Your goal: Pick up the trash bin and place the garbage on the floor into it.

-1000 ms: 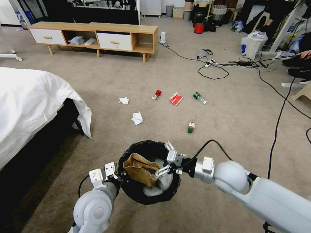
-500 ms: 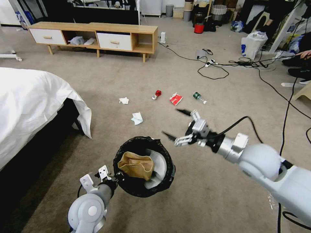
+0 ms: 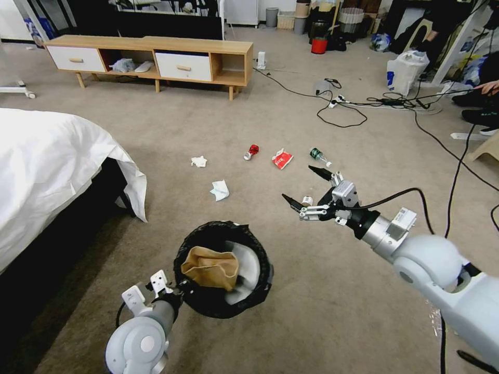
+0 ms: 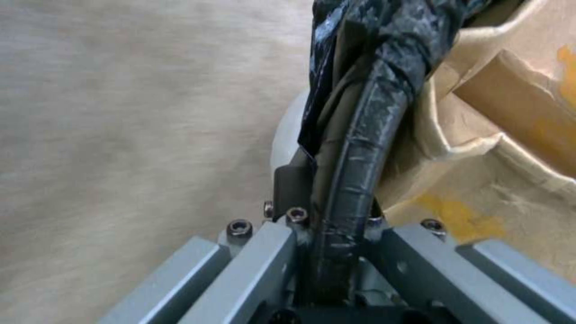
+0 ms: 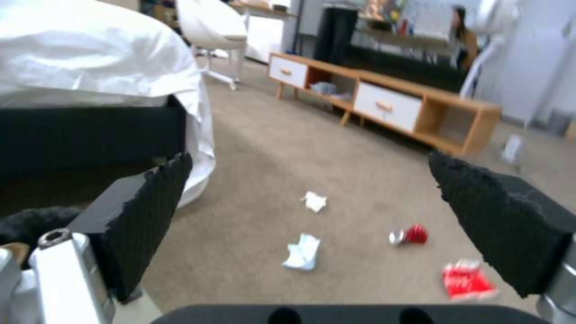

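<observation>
The trash bin [image 3: 258,283], white with a black bag over its rim, hangs low over the carpet. My left gripper [image 3: 170,293] is shut on its near rim [image 4: 354,148]. A crumpled brown paper bag [image 3: 210,267] lies inside the bin [image 4: 510,135]. My right gripper [image 3: 299,183] is open and empty, held over the carpet ahead of the bin and to its right. A small white-labelled bottle [image 3: 307,200] shows just behind its fingers. Farther out on the floor lie two tissues [image 3: 199,161] [image 3: 220,189], a crushed red can [image 3: 251,151], a red-white wrapper [image 3: 281,158] and another bottle [image 3: 319,156].
A bed with a white sheet [image 3: 47,166] fills the left side. A low wooden cabinet [image 3: 156,57] stands at the back. Black cables [image 3: 447,171] cross the carpet on the right, near a white shopping bag [image 3: 405,70].
My right gripper has come up out of the bin, leaving the brown bag inside, and has swung forward and right with its fingers open. The bin has drifted slightly nearer and to the left.
</observation>
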Tool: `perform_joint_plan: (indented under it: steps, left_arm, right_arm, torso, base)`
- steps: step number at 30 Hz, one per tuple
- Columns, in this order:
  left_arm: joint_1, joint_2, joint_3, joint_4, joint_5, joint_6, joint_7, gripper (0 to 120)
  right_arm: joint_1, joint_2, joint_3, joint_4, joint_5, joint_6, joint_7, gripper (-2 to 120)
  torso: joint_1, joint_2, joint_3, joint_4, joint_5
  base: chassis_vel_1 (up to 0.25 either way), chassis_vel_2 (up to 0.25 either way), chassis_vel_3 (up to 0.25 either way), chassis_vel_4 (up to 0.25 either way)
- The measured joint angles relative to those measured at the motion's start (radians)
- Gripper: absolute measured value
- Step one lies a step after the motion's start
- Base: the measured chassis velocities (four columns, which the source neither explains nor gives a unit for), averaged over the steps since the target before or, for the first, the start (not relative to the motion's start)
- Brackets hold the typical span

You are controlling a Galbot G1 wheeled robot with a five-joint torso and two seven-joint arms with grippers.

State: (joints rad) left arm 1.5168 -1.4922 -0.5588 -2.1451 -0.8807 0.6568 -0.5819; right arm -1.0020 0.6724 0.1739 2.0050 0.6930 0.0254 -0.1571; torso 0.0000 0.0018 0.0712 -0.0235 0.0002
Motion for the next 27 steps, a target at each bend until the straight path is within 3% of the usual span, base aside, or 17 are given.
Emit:
perform_joint_plan:
  steps: [5, 11, 14, 15, 20, 25, 27]
  left_arm:
    - [0.041, -0.001, -0.048, -0.043, 0.026, 0.000, -0.009, 0]
    - [0.085, 0.043, -0.101, -0.107, 0.060, 0.003, 0.009, 0]
    - [0.111, 0.105, -0.141, -0.130, 0.070, 0.009, 0.033, 0]
    - [0.111, 0.105, -0.141, -0.130, 0.070, 0.009, 0.033, 0]
    - [0.103, 0.188, -0.164, -0.137, 0.043, 0.009, 0.046, 0]
    - [0.085, 0.217, -0.176, -0.147, 0.020, 0.006, 0.042, 0]
    - [0.091, 0.247, -0.184, -0.162, 0.006, 0.003, 0.043, 0]
  right_arm:
    - [-0.001, 0.063, -0.022, -0.042, -0.010, -0.001, 0.017, 100]
    - [-0.030, 0.132, 0.010, -0.056, -0.062, 0.009, 0.064, 100]
    - [-0.090, 0.171, 0.089, -0.036, -0.085, 0.011, 0.128, 100]
    - [-0.090, 0.171, 0.089, -0.036, -0.085, 0.011, 0.128, 100]
    - [-0.199, 0.188, 0.196, -0.006, -0.123, 0.026, 0.177, 100]
    - [-0.307, 0.201, 0.301, 0.022, -0.170, 0.032, 0.184, 100]
    - [-0.380, 0.219, 0.378, 0.042, -0.198, 0.034, 0.183, 100]
  torso:
    - [0.000, 0.000, 0.000, 0.0001, -0.0001]
    - [0.000, 0.000, 0.000, 0.0000, -0.0003]
    - [0.000, 0.000, 0.000, -0.0001, -0.0002]
    - [0.000, 0.000, 0.000, -0.0001, -0.0002]
    - [0.000, 0.000, 0.000, -0.0002, -0.0001]
    - [0.000, 0.000, 0.000, -0.0004, -0.0003]
    - [0.000, 0.000, 0.000, -0.0003, -0.0001]
  base:
    - [0.000, 0.000, 0.000, 0.000]
    - [0.000, 0.000, 0.000, 0.000]
    - [0.000, 0.000, 0.000, 0.000]
    - [0.000, 0.000, 0.000, 0.000]
    - [0.000, 0.000, 0.000, 0.000]
    - [0.000, 0.000, 0.000, 0.000]
    - [0.000, 0.000, 0.000, 0.000]
